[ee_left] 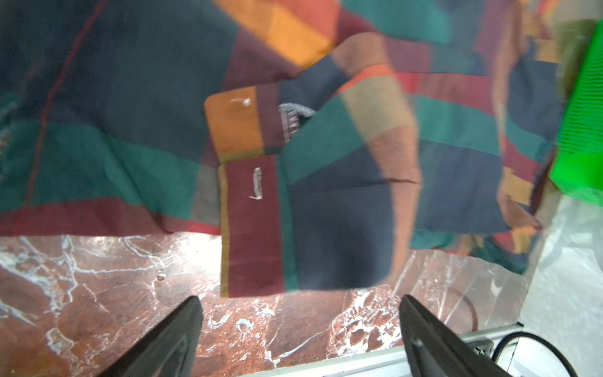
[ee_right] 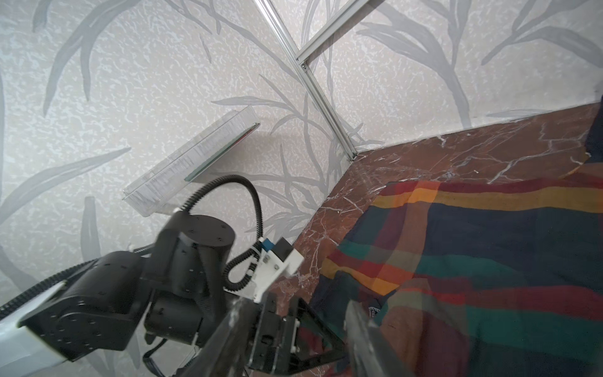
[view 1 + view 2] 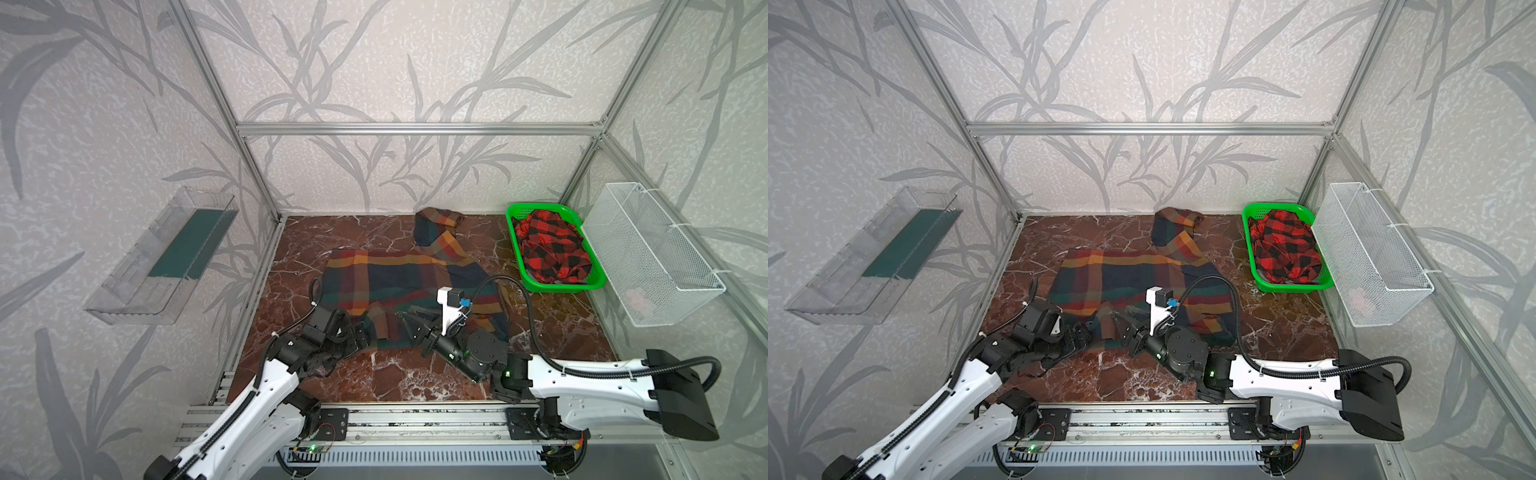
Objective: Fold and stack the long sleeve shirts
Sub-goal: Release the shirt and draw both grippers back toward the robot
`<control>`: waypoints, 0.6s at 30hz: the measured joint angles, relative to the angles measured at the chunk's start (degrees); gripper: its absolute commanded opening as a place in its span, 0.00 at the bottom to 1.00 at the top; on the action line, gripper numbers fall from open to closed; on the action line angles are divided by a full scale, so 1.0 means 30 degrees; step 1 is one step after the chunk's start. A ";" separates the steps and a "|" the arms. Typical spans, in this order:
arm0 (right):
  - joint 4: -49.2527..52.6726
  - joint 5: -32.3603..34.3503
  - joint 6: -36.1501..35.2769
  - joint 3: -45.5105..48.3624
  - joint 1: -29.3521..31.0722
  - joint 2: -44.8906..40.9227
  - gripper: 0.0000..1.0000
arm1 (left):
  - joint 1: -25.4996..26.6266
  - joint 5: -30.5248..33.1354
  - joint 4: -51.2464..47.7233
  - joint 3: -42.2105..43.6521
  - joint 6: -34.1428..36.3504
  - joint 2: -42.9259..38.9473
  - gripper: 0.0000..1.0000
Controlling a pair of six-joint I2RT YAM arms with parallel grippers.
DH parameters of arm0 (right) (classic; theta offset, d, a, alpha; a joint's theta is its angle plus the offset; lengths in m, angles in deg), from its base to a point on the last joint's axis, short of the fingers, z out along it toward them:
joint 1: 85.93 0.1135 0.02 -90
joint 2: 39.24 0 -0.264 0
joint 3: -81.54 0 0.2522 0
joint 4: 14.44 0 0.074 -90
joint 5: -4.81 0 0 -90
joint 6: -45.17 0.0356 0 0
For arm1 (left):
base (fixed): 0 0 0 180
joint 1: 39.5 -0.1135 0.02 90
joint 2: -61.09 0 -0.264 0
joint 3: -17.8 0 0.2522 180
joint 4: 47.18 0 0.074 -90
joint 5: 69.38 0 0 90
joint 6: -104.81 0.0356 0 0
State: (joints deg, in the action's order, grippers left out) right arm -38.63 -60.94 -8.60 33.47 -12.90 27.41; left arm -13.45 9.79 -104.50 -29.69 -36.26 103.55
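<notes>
2 claws at near hem of blocky plaid shirt [image 3: 399,278]: left claw [image 1: 298,302] wide open, empty, just short of it; right claw [image 3: 407,326] half open over it, nothing pinched. Shirt itself spread on table [image 3: 415,374]. 2nd one, red-black check shirt [image 3: 552,245], bunched in 1 green basket [image 3: 552,287] far-right of it

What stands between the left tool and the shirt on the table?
Nothing visible. The left tool is open, and only bare table lies between it and the near edge of the shirt.
</notes>
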 measured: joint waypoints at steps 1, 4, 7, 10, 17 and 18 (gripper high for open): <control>0.0168 -0.0124 -0.0036 0.0211 -0.0131 -0.0189 0.50 | 0.0175 0.0175 -0.0015 -0.0146 0.0291 -0.0233 0.93; 0.0940 -0.0466 -0.0080 0.0831 -0.0605 -0.0940 0.50 | 0.1064 0.0576 0.0204 -0.0321 0.0998 -0.0503 0.90; 0.1741 -0.0765 -0.0109 0.1421 -0.1224 -0.2222 0.50 | 0.2783 0.1195 0.0197 -0.0328 0.1515 0.0401 0.89; 0.2608 -0.0940 -0.0240 0.1967 -0.1800 -0.3898 0.50 | 0.4648 0.2412 0.0160 -0.0379 0.2018 0.1617 0.89; 0.5304 -0.0860 -0.1144 0.2761 -0.2259 -0.8415 0.49 | 0.7227 0.5406 -0.0350 -0.1770 0.2841 0.4779 0.84; 0.5727 -0.0758 -0.1275 0.2958 -0.2266 -0.9129 0.49 | 0.7373 0.5792 -0.0408 -0.1945 0.2951 0.5435 0.82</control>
State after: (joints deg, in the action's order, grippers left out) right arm -21.45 -63.22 -12.42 42.35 -19.70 0.02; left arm 8.66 27.17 -105.72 -35.53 -27.40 119.86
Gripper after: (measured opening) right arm 0.494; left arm 0.847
